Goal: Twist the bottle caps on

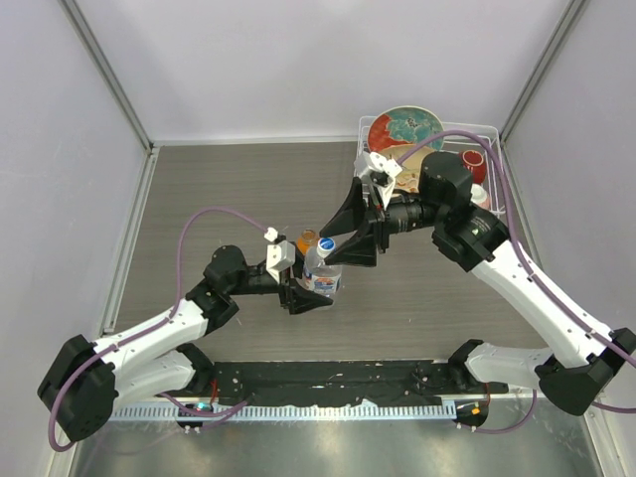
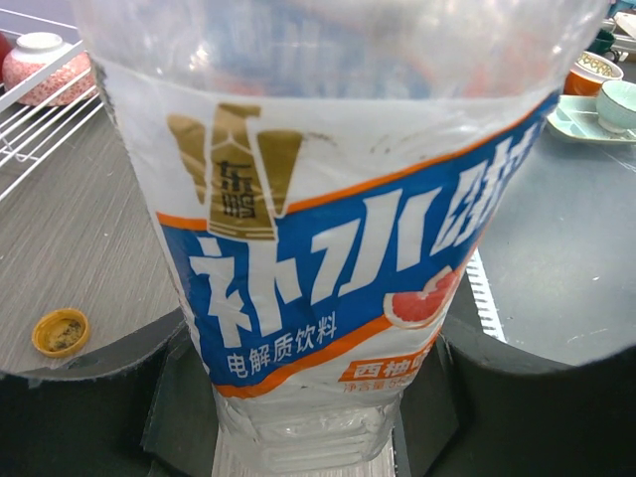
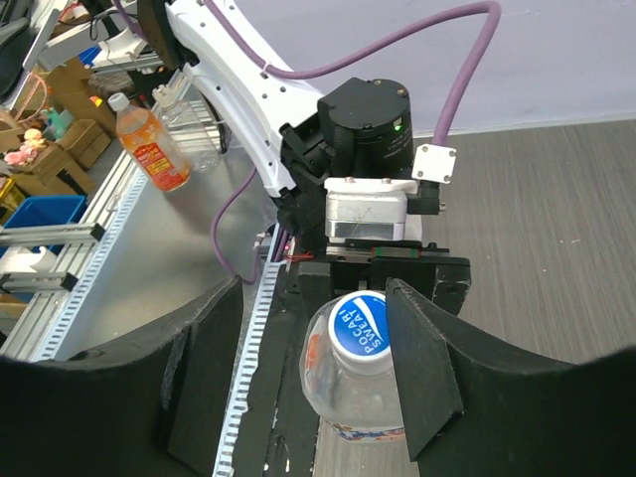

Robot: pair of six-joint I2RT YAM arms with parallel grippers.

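Observation:
The clear water bottle (image 1: 323, 276) with its blue and white label (image 2: 328, 248) is held upright in the air, off the table. My left gripper (image 2: 308, 397) is shut on its lower body, one jaw on each side. A white cap with a blue top (image 3: 360, 328) sits on the bottle's neck. My right gripper (image 3: 313, 368) hangs over it, open. Its right finger (image 3: 417, 368) is against the cap's side, and its left finger (image 3: 204, 378) is well away from the cap. The squat orange bottle (image 1: 307, 240) stands just behind the clear one. The amber cap (image 2: 60, 332) lies on the table, hollow side up.
A white wire rack (image 1: 492, 134) at the back right holds a patterned plate (image 1: 402, 129) and a red bowl (image 1: 474, 164). The black rail (image 1: 328, 383) and both arm bases run along the near edge. Cage posts stand at the table's sides.

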